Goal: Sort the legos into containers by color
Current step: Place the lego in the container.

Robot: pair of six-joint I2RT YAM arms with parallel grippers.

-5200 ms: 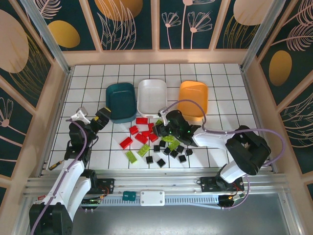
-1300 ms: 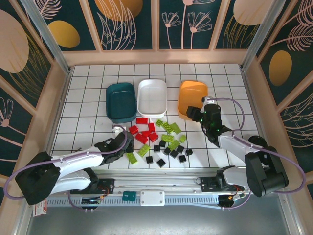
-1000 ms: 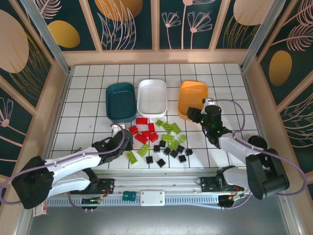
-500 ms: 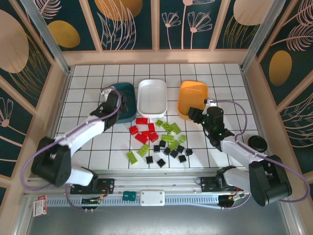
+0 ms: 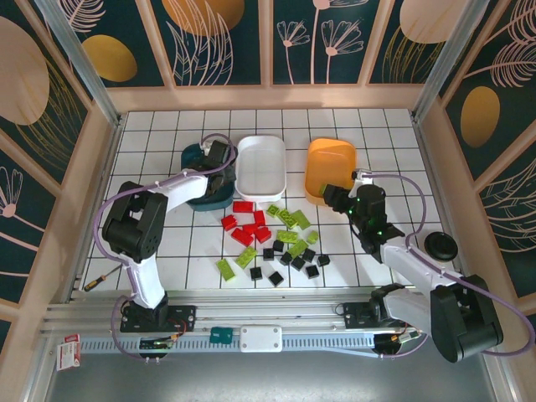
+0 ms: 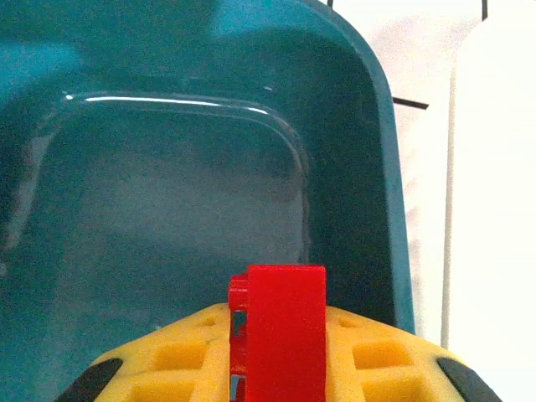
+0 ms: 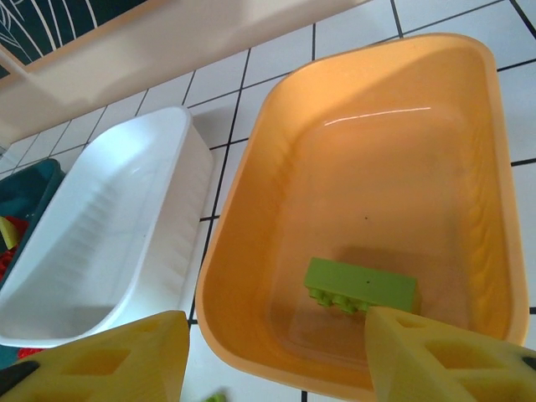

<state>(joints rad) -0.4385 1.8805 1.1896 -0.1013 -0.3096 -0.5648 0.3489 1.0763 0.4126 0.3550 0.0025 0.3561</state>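
Red brick (image 6: 286,310): rectangular, glossy, stood on end, clamped between the yellow pads of the left gripper (image 6: 280,368).
Teal tray (image 6: 167,209): directly under that gripper, bare floor showing.
Right gripper (image 7: 276,368): jaws parted, holding nothing.
Orange tray (image 7: 230,251): just ahead of it, one lime-green brick (image 7: 362,286) flat inside.
White tray (image 7: 126,209): to its left.
Loose legos (image 5: 244,236): on the table between both grippers.

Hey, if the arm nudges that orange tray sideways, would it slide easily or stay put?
It would probably slide easily: the orange tray looks like thin, glossy plastic holding just one green brick, so it is likely light. The tiled tabletop looks smooth and should give little grip. The tray's low, wide shape suggests it wouldn't tip.
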